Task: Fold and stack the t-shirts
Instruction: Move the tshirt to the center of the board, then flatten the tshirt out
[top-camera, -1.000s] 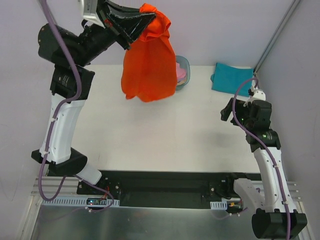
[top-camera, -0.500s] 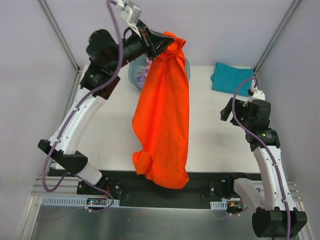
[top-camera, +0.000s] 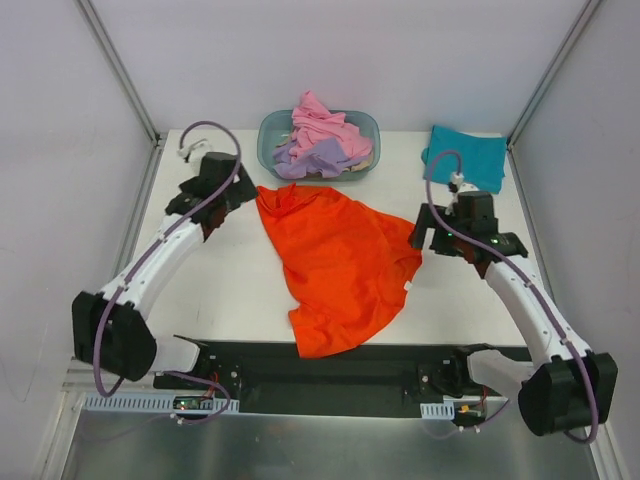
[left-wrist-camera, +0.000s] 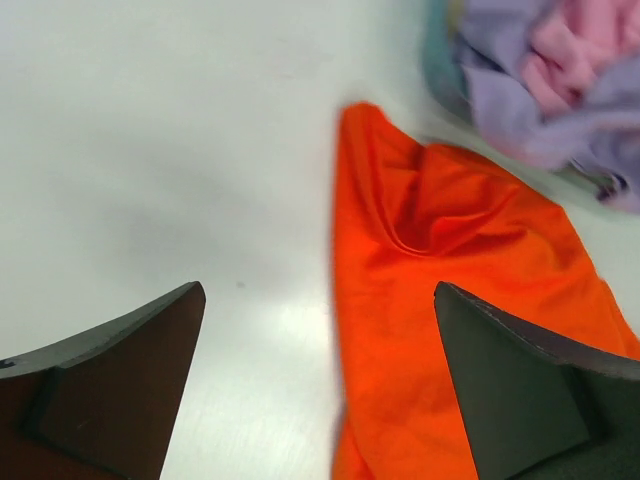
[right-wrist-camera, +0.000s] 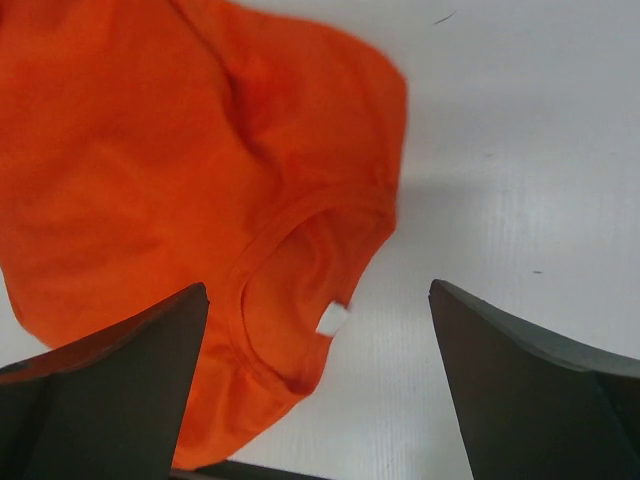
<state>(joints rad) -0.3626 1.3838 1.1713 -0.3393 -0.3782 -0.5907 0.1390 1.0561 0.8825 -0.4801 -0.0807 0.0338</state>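
It looks like a robotics lab cell: a white flat tabletop (top-camera: 225, 290) is enclosed by plain pale wall panels (top-camera: 60, 150) and grey metal frame posts (top-camera: 119, 70), and two white-and-black robot arms (top-camera: 150, 267) are bolted to a black base rail (top-camera: 330, 365).

Open tabletop (top-camera: 235, 300) left of spread orange t-shirt (top-camera: 335, 260), tub (top-camera: 266, 148) at far edge, teal t-shirt (top-camera: 470, 155) far-right corner

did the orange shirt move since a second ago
Yes. The orange shirt was hanging in the air over the tub. Now it lies spread on the table, on the near side of the tub.
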